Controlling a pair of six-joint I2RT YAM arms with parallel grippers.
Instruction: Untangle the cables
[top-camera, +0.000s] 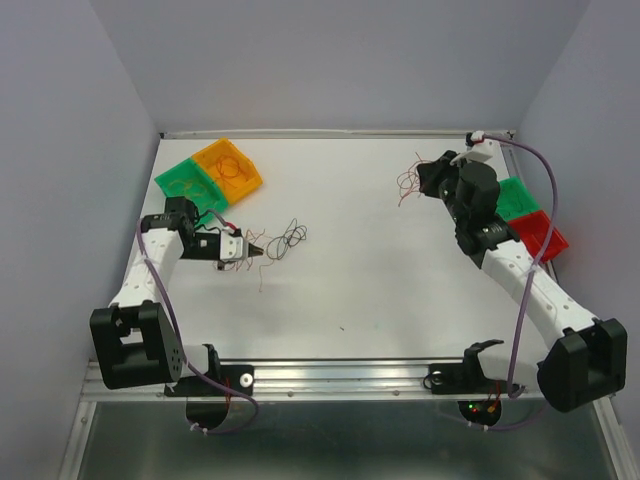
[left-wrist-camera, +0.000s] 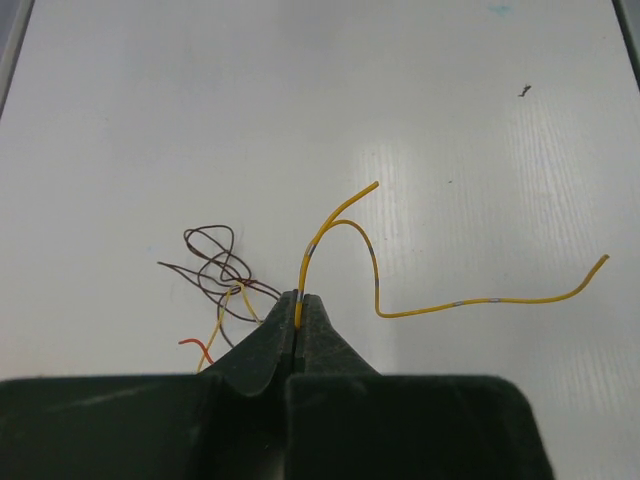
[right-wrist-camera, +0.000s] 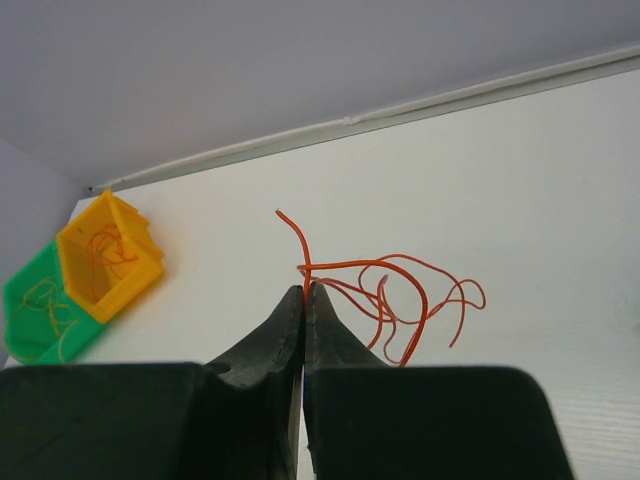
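My left gripper (left-wrist-camera: 300, 300) was clenched on the yellow wire (left-wrist-camera: 440, 308), pinched right at the fingertips. My landmark was the dark tangle (left-wrist-camera: 222, 265) of thin brown cable. It lay just beside those fingertips, off to their left in my left wrist view. The yellow wire ran the other way: it rose from the pinch, curled over, then trailed long and nearly level to the right, well away from the tangle. A pale strand (left-wrist-camera: 220, 320) and a short red end (left-wrist-camera: 198, 347) came out of the tangle toward my fingers. I could not tell whether the pale one was part of the same yellow wire.

My right gripper (right-wrist-camera: 304, 292) was closed as well, nipping the red wire (right-wrist-camera: 400, 290) near one end, with its loose loops spread just right of the tips. That bunch sat well apart from the dark tangle, toward the far right in the top view.

So the left arm was by far the nearer to the tangle. I judged that the coming pull should follow the yellow wire's long axis, away from the tangle, so that anything snagged would slide free rather than cinch tight.
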